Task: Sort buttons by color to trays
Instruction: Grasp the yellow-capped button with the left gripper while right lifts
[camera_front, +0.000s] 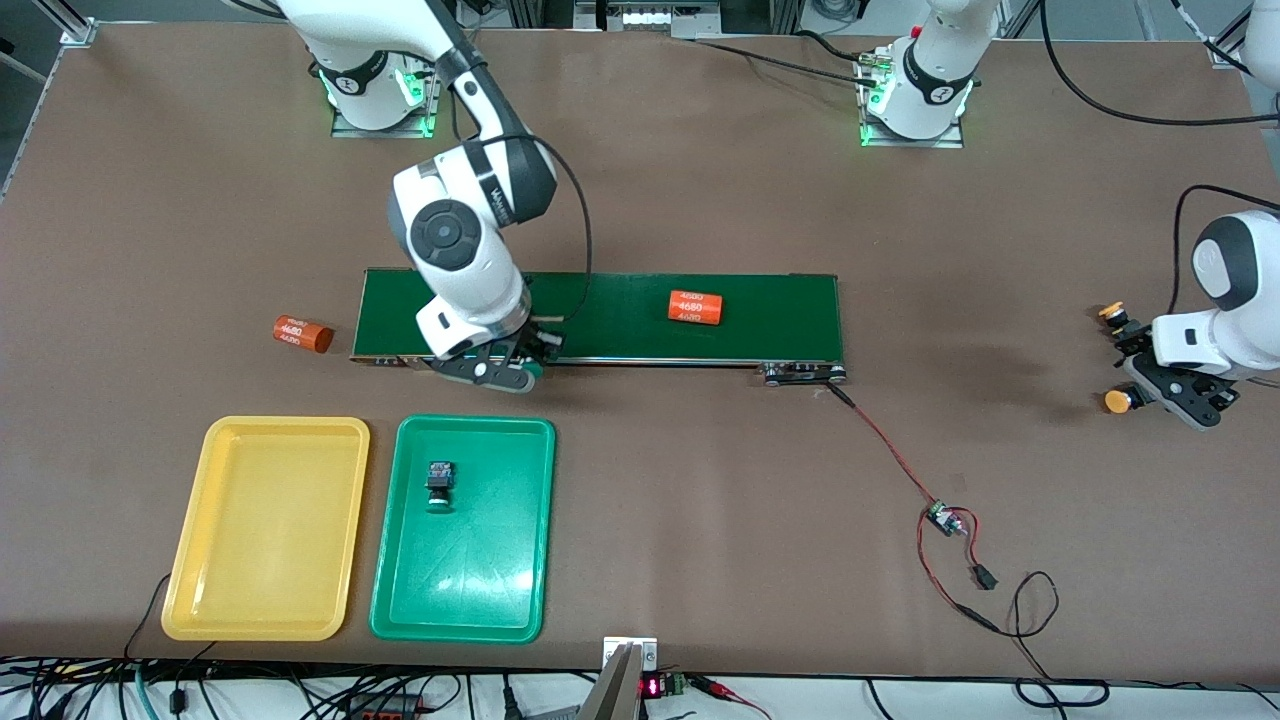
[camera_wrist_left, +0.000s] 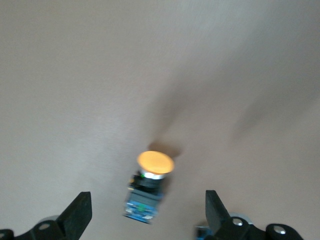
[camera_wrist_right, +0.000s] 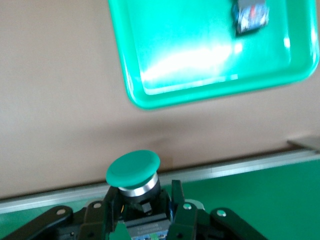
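Right end effector (camera_front: 497, 368) clamped on green button (camera_wrist_right: 133, 176), over belt (camera_front: 620, 315) edge nearest camera; cap faces green tray (camera_front: 462, 527).
Left end effector (camera_front: 1165, 368) wide open, grips nothing, over bare brown desk (camera_front: 700, 200) at left arm's end.
Yellow button (camera_wrist_left: 149, 186) lies on desk between its fingers (camera_wrist_left: 77, 215), cap pointing away from wrist.
Second yellow button (camera_front: 1112, 314) just beside.
Green button (camera_front: 439, 484) lies in green tray; yellow tray (camera_front: 268, 525) alongside.
Orange cylinder (camera_front: 695, 307) lies on belt.

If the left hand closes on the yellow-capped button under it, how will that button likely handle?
The yellow-capped button lies on its side on the table, so its round cap may let it roll or pivot when nudged. It looks rigid plastic and probably light. The left hand, open, straddles it; squeezing the blocky blue body seems steadier than the cap.
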